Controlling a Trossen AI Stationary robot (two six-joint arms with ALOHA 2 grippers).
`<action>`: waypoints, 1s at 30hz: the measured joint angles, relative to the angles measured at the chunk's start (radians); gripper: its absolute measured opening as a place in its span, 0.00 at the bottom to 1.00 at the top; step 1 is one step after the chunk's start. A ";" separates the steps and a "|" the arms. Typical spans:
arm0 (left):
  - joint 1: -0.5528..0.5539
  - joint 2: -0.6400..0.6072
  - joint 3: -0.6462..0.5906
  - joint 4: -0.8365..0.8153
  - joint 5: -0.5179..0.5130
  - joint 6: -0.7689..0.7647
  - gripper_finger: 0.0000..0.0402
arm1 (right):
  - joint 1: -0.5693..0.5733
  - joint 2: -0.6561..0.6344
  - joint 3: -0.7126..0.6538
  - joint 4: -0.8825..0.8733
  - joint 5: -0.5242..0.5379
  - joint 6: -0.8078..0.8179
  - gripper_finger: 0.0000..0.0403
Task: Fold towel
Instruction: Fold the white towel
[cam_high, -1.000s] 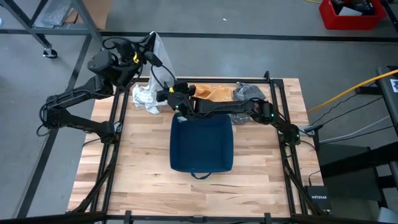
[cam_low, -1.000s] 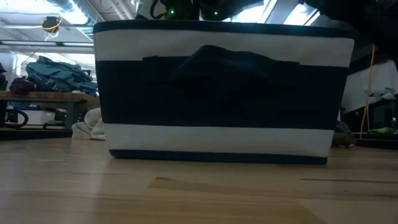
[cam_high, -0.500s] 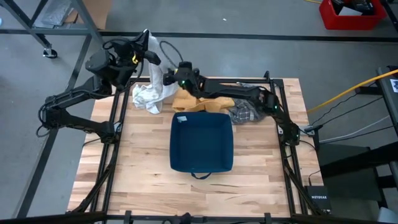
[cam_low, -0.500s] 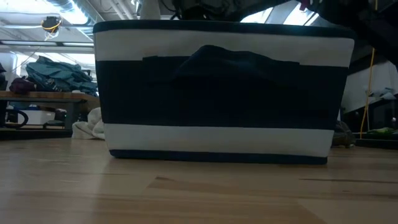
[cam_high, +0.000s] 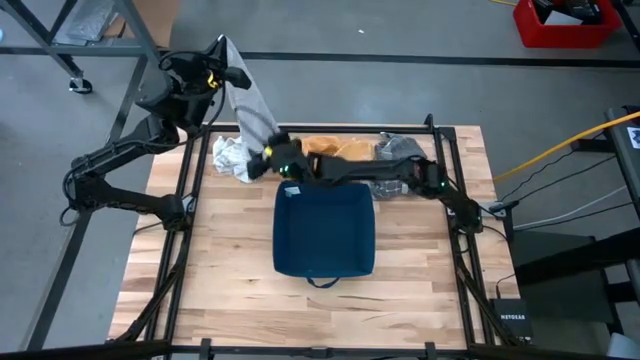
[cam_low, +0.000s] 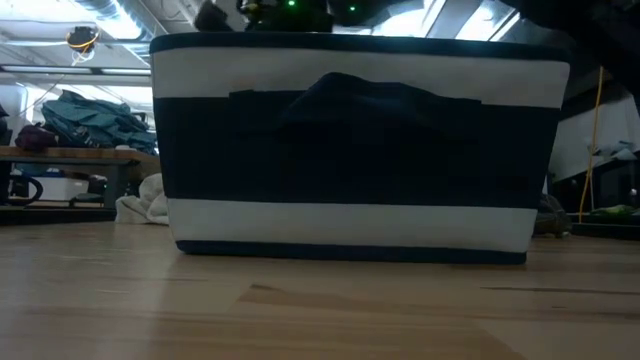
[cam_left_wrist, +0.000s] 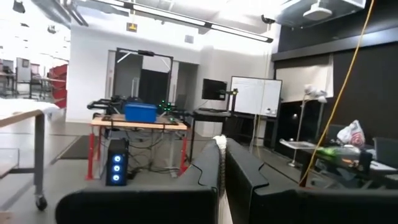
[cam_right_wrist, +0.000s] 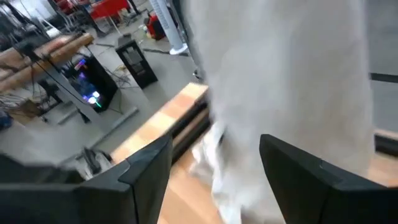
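Pale butcher-block wood on the table (cam_high: 230, 260), planks smooth with a soft satin sheen. The white towel (cam_high: 250, 105) is limp matt cloth, and a crumpled white cloth (cam_high: 232, 158) beside it looks the same. The bin (cam_high: 325, 230) is soft navy fabric, dull, with white bands on its side in the low view. An orange cloth (cam_high: 335, 149) lies wrinkled, a grey cloth (cam_high: 400, 147) rumpled. The left gripper (cam_left_wrist: 221, 171) has dark matt plastic fingers (cam_left_wrist: 202, 171); the right gripper (cam_right_wrist: 214, 162) looks alike.

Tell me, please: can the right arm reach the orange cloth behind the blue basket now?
Probably yes. The orange cloth lies uncovered right beside the right gripper, but the fingers straddle the white towel hanging from the left gripper.
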 joint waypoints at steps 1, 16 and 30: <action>0.000 0.000 0.000 0.000 0.001 -0.005 0.00 | 0.010 0.008 0.000 0.001 0.012 0.000 0.62; -0.076 0.000 0.000 -0.008 0.014 -0.076 0.00 | 0.021 0.101 0.000 0.178 0.171 0.002 0.62; -0.135 -0.007 0.000 -0.008 0.001 0.054 0.00 | -0.059 0.097 0.000 0.166 0.157 0.004 0.57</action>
